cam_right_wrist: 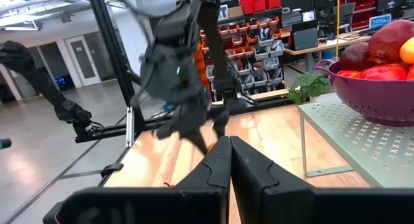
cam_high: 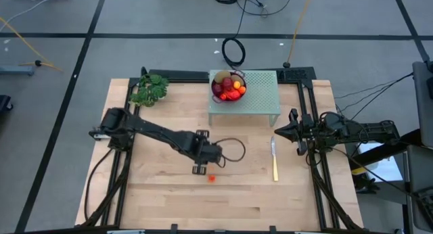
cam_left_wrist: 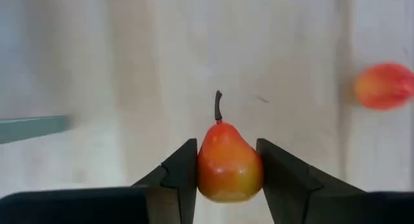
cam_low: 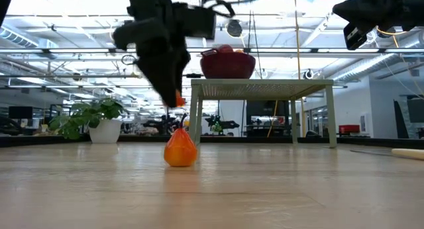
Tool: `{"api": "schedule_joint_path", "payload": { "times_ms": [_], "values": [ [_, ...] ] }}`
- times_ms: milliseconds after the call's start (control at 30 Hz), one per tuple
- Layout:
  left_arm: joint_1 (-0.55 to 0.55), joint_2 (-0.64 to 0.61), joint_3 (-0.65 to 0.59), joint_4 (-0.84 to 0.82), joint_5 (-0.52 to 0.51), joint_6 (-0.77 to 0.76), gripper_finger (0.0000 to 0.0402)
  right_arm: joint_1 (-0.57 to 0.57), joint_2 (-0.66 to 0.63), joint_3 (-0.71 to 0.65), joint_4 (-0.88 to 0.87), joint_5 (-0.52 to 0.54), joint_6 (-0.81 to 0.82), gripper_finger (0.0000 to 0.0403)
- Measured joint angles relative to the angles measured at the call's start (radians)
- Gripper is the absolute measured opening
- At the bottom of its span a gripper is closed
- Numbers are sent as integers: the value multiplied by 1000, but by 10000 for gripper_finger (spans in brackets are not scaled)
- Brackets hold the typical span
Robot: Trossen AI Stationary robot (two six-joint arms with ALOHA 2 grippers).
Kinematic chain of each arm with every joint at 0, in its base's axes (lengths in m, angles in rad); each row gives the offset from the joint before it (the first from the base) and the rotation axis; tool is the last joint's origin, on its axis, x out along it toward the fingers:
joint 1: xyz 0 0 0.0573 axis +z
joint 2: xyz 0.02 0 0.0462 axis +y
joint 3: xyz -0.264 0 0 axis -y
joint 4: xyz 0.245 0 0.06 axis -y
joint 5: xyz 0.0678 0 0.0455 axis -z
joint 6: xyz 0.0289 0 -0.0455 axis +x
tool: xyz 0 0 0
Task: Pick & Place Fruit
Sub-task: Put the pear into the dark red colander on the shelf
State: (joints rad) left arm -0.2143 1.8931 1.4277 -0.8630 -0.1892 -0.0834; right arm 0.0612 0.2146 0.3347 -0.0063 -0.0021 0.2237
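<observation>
We've got the left gripper (cam_left_wrist: pixel 228 179) out over the middle of the table (cam_high: pixel 162 200), its fingers (cam_left_wrist: pixel 183 179) pressed against both sides of a small orange-red pear (cam_left_wrist: pixel 228 167), stem pointing away from the claw. From overhead the claw hides that pear completely. A second tiny orange-red fruit (cam_high: pixel 211 178) sits on the bare wood just beside the claw, toward the table's front edge; from table height it reads as a small pear too. Beyond the claw, the purple bowl (cam_high: pixel 229 93) of fruit stands on the green stand (cam_high: pixel 260 99), its contents red, dark red and yellow. Open wood lies all round the claw. The right gripper (cam_right_wrist: pixel 228 160) waits at the table's right edge, fingers pressed together, empty, with the knife (cam_high: pixel 275 159) between it and our claw.
</observation>
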Motion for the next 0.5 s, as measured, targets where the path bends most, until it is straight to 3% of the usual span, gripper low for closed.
{"api": "schedule_joint_path", "payload": {
  "times_ms": [333, 500],
  "values": [
    [84, -209, 1, 17, -196, 3, 140, 0, 0, 0, 1, 0, 0, 0],
    [134, -299, 2, 92, -239, 59, 140, 0, 0, 0, 0, 0, 0, 0]
  ]
}}
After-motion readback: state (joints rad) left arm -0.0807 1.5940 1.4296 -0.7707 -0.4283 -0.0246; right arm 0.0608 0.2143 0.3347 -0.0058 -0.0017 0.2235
